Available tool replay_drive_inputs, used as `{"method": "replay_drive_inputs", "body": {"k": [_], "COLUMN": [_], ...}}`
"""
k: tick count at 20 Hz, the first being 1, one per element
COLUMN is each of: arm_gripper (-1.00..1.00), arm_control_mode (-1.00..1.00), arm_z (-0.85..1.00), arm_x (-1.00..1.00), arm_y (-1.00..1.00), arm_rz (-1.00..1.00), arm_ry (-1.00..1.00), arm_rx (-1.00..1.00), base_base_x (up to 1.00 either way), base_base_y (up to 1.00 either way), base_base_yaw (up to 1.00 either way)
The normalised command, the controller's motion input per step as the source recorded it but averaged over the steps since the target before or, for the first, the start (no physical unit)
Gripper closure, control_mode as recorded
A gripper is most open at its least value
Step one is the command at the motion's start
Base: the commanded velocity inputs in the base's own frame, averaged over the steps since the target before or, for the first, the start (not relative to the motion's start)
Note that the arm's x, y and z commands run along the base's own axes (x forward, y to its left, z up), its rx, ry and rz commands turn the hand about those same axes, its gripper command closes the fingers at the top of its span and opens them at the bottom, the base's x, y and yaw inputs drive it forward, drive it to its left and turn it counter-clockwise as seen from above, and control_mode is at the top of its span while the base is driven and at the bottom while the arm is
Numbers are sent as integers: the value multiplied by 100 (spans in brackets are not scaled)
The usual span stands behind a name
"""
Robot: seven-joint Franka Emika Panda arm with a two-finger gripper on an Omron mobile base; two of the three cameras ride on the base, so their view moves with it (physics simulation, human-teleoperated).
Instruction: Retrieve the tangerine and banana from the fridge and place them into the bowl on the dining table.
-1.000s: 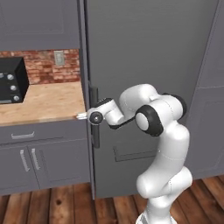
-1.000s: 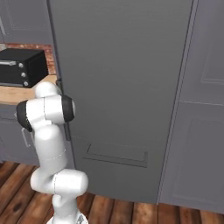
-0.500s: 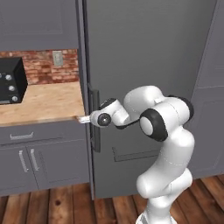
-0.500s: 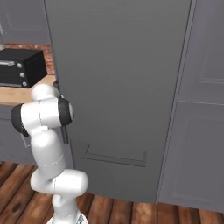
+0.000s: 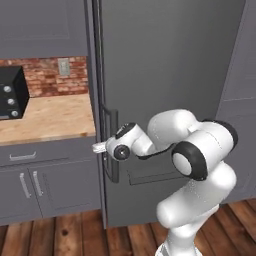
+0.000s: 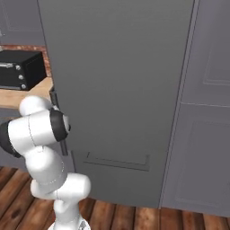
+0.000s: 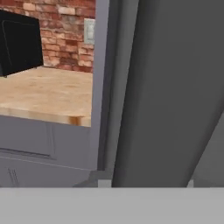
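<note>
1. One tall dark grey fridge (image 5: 170,90) stands in front of the robot, its door shut or nearly so; in the right base view its flat front (image 6: 121,81) takes up the middle of the scene.
2. Its long black vertical handle (image 5: 111,145) runs down the door's left edge, just beside the end of the wooden counter (image 5: 45,117).
3. Reaching leftward from the bent white arm, the tool (image 5: 100,147) sits at that handle, about level with the counter's front edge. Whether its fingers are spread or closed around the handle cannot be told; they are too small and partly hidden by the wrist.
4. From the hand view, the fridge door (image 7: 175,87) fills the right side close up, with a grey upright panel (image 7: 103,83) next to it and the counter (image 7: 48,94) beyond, backed by a brick wall (image 7: 65,30).
5. On the counter's far left stands a black toaster oven (image 5: 11,92), well apart from the tool.
6. Grey cabinet doors (image 5: 50,187) sit below the counter, over a wooden plank floor (image 5: 65,232).
</note>
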Motion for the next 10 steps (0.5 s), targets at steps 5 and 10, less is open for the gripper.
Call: {"method": "replay_drive_inputs", "body": {"k": [5,10], "arm_gripper": [100,100], "arm_control_mode": [-100,-100], "arm_z": [9,6], "arm_x": [-100,-100], "arm_y": [18,5], "arm_rz": [7,12], "arm_ry": [15,24], "arm_rx": [0,0], "base_base_x": [0,0], "base_base_y": [0,0], "base_base_yaw": [0,0]}}
